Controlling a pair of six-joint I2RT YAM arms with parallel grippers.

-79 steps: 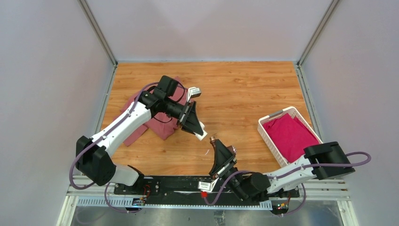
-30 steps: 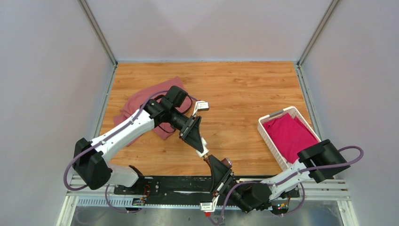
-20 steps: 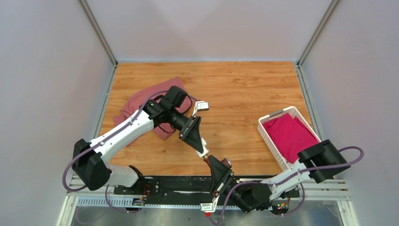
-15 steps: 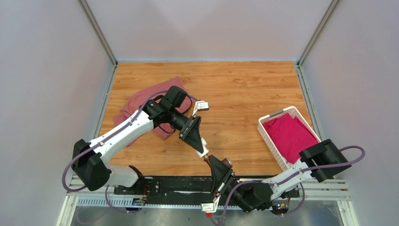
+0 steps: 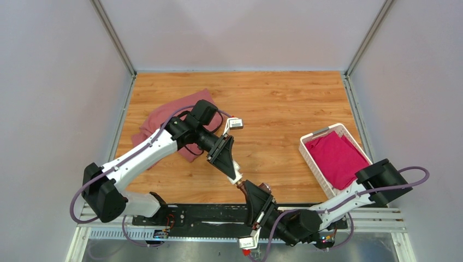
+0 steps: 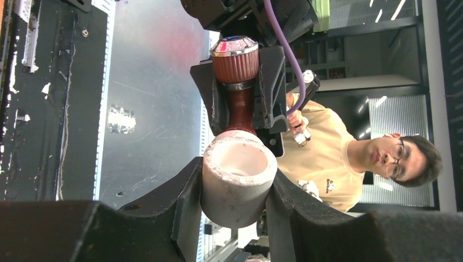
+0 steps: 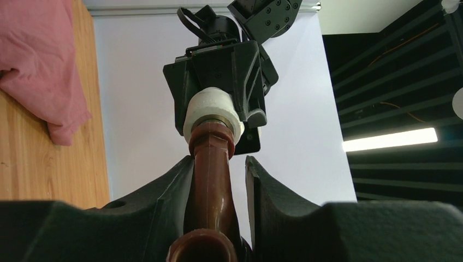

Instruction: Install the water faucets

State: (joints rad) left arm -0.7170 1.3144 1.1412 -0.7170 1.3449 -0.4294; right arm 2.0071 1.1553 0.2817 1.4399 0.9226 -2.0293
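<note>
My left gripper [image 5: 236, 176] is shut on the small white pipe fitting [image 5: 237, 178] and holds it in the air above the table's near edge. My right gripper [image 5: 244, 186] comes up from below and is shut on the dark reddish-brown tap [image 5: 241, 184]. The tap's end sits in the fitting's mouth. In the left wrist view the fitting [image 6: 238, 185] is between my jaws, and the tap [image 6: 236, 82] with its silvery end stands behind it. In the right wrist view the tap [image 7: 212, 174] lies against the left finger and runs up into the fitting [image 7: 212, 112].
A pink-red cloth [image 5: 161, 123] lies on the wooden table at the left, under my left arm. A white slatted basket [image 5: 314, 166] holding a red cloth [image 5: 337, 155] stands at the right. The black base rail [image 5: 207, 215] runs along the near edge.
The two grippers, apart 2.6 s ago, have come together so tap and fitting meet. Over the last second the right wrist has rolled with the tap and its elbow has shifted right.
</note>
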